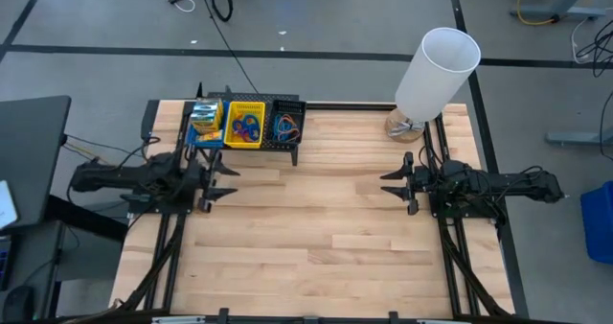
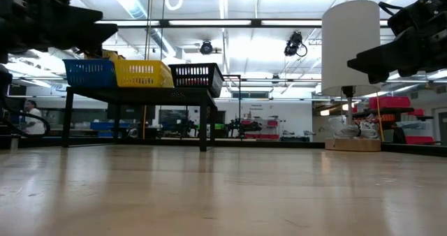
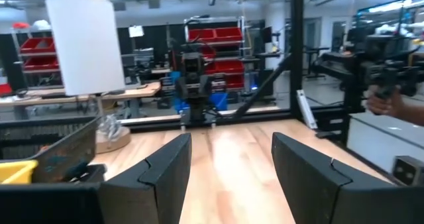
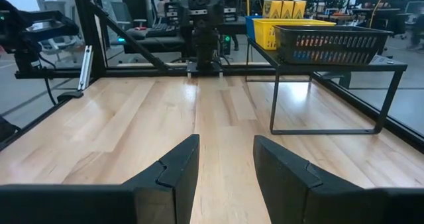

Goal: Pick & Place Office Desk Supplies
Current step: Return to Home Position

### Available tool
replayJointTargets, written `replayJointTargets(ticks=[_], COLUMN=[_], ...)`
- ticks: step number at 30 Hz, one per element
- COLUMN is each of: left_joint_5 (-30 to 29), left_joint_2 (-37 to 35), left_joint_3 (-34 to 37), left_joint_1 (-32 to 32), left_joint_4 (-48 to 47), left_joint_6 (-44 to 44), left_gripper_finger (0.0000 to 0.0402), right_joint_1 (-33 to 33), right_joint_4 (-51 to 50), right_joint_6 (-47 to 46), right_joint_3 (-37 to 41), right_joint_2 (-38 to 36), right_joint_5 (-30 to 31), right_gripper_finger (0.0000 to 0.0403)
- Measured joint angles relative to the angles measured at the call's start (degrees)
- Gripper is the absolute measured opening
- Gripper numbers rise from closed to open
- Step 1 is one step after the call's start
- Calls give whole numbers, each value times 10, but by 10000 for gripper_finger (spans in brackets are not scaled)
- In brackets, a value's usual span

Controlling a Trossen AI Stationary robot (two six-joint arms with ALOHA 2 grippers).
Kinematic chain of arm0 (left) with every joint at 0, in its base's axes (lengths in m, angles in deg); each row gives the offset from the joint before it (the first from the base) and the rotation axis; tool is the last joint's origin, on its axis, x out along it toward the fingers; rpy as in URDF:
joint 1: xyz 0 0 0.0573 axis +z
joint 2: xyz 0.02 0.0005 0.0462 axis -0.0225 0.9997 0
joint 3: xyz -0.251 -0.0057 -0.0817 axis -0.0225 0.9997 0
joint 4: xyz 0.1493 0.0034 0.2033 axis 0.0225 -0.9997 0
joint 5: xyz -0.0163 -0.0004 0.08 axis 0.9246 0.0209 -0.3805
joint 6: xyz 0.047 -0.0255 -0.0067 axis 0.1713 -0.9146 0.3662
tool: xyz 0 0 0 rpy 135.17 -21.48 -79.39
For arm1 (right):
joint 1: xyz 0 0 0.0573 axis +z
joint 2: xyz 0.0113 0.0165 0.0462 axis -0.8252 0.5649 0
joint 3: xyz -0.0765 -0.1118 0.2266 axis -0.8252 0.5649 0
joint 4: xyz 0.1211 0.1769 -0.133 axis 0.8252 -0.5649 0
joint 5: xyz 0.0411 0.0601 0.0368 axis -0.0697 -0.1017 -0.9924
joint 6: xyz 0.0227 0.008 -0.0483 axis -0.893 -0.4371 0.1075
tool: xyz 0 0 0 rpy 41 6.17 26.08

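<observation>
Right wrist view: right tool nearest, fingers partly open, nothing between them. Bare tabletop ahead. Farther on stands the wire rack, well apart from this tool. On the rack: black bin at the near end, yellow bin behind it, crayon boxes showing above. Beyond the rack's front, the left arm faces across the tabletop.

High view: three bins in a row on the rack. Blue bin holds the crayon boxes, yellow bin in the middle holds coloured loops, black bin holds more loops. Left tool sits just in front of the rack's blue-bin end, fingers wide apart and empty. White cylinder stands past the rack's black-bin end, apart from it.

Judgement: placing looks done; the step in hand is parking both arms. Left arm is the one to watch. Its tool is near the rack's front leg, so draw it straight back from the rack, level, before any swing. Right arm has free room. Keep both tools open and empty. Avoid touching the rack, since a knock could jog the bins.
</observation>
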Motion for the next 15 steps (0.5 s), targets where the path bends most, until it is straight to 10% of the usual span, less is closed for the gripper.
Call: replayJointTargets(ticks=[15], left_joint_5=[21], left_joint_2=[-24], left_joint_3=[0], left_joint_1=[-55], left_joint_4=[-26], left_joint_6=[-47], left_gripper_finger=[217], right_joint_1=[0], right_joint_4=[0], right_joint_6=[-6], right_joint_3=[0], right_joint_2=[0], right_joint_5=[-1], right_gripper_finger=[153])
